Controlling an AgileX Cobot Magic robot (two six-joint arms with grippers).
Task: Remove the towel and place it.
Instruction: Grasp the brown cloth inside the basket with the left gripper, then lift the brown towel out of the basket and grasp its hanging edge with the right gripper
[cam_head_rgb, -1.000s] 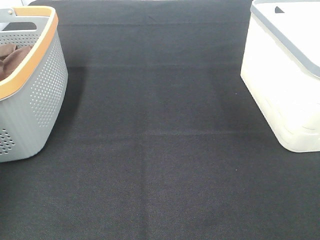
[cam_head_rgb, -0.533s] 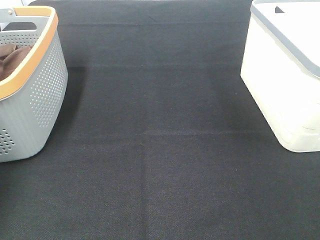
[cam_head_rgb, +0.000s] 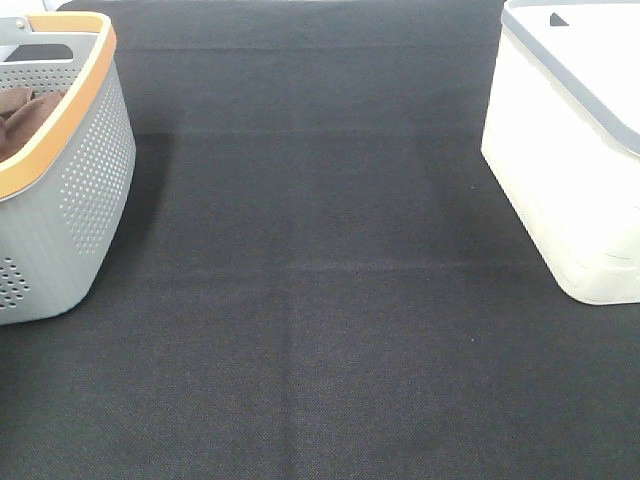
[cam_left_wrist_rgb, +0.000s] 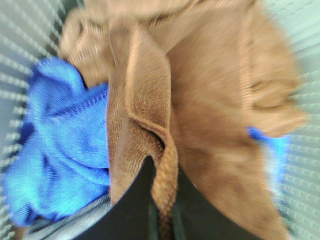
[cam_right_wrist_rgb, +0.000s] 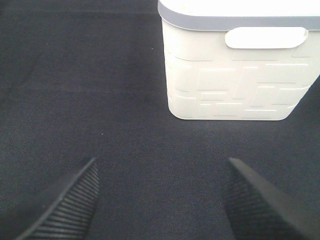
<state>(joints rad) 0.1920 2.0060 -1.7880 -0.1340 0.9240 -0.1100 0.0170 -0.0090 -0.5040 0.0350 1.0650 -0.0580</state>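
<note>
A brown towel (cam_left_wrist_rgb: 210, 115) lies bunched on a blue towel (cam_left_wrist_rgb: 60, 150) inside the grey perforated basket (cam_head_rgb: 85, 170) with an orange rim at the table's left. A bit of the brown towel (cam_head_rgb: 25, 112) shows over the rim in the high view. My left gripper (cam_left_wrist_rgb: 161, 222) is down in the basket, seen only in the blurred left wrist view, and its dark fingers are shut on a raised fold of the brown towel. My right gripper (cam_right_wrist_rgb: 160, 200) is open and empty, high over the black cloth in front of the white bin (cam_right_wrist_rgb: 235, 75).
The white bin (cam_head_rgb: 570, 150) with a grey rim stands at the table's right. A black cloth (cam_head_rgb: 310, 300) covers the table between basket and bin. Neither arm shows in the high view.
</note>
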